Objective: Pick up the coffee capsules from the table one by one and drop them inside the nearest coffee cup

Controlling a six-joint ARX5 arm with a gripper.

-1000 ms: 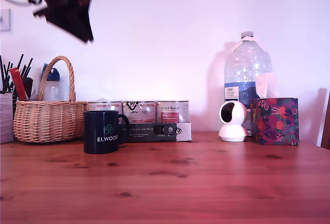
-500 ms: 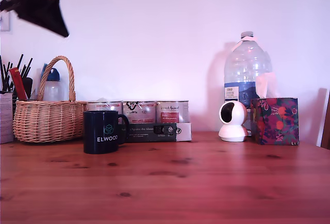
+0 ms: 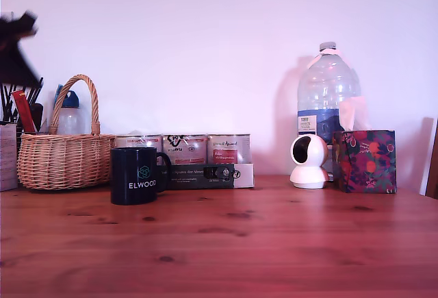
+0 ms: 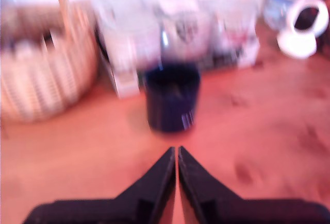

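Arm swung off toward the exterior view's left edge

My gripper (image 4: 177,154) had slid further left and lower than a second earlier, jaws pressed together, holding nothing. The cup (image 3: 137,175) stood on the table (image 3: 274,243) beside the basket (image 3: 65,157); I saw no capsules left, so the job looked finished.

The coffee cup (image 3: 136,175) is a dark navy-black mug, standing upright on the table (image 3: 274,243) toward the exterior view's left. Handle sticks out to that view's right, white "ELWOOD" lettering and a little hexagon logo face the camera. The table is reddish-brown wood with dark knots and grain. The wrist view shows the mug (image 4: 171,98) too, but blurry.
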